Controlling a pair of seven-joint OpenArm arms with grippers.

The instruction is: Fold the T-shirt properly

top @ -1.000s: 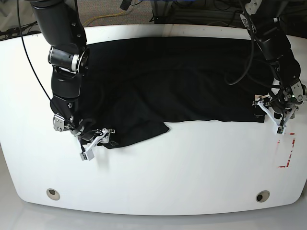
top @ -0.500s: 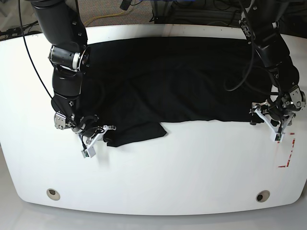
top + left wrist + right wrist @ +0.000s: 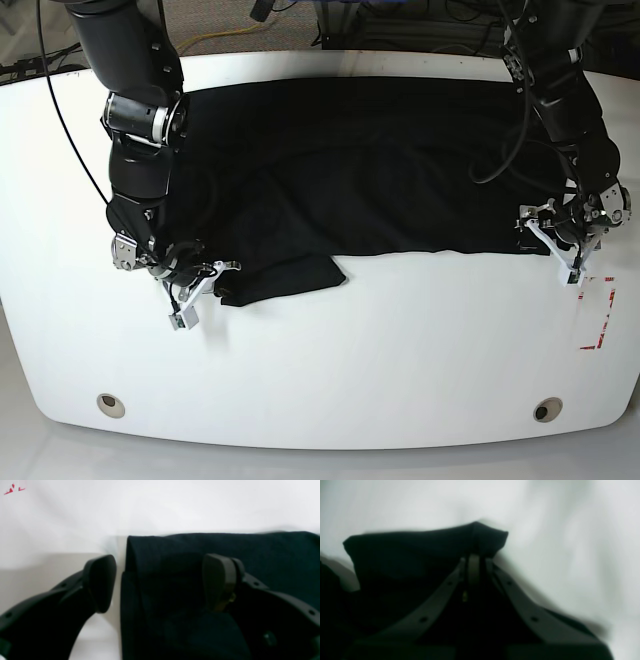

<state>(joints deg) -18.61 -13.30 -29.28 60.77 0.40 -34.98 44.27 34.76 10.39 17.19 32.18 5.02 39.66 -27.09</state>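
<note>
**Both Grippers at the Shirt's Near Edge**

The T-shirt lay spread on the white table, its long axis running side to side across the far half of the top. Its near edge ran fairly straight along the middle of the table, except at the base view's left, where a rumpled flap sagged toward the camera.

The right arm came down from the far left corner of that view, bent at the elbow, its wrist low over the flap. The right gripper was clenched on a fold of the shirt, the two fingers pressed together with the cloth peaking up between them.

The left arm reached down at the view's right to the shirt's near corner. The left gripper was released, jaws wide apart: one finger over bare table just beside the folded edge, the other over the fabric, so the corner lay between them. Whether either pad touched the cloth could not be told.

Red marks showed on the table near that gripper. The right wrist view was blurred, and the dark fabric hid most folds. Both arms were cut off at the top of the base view.
</note>
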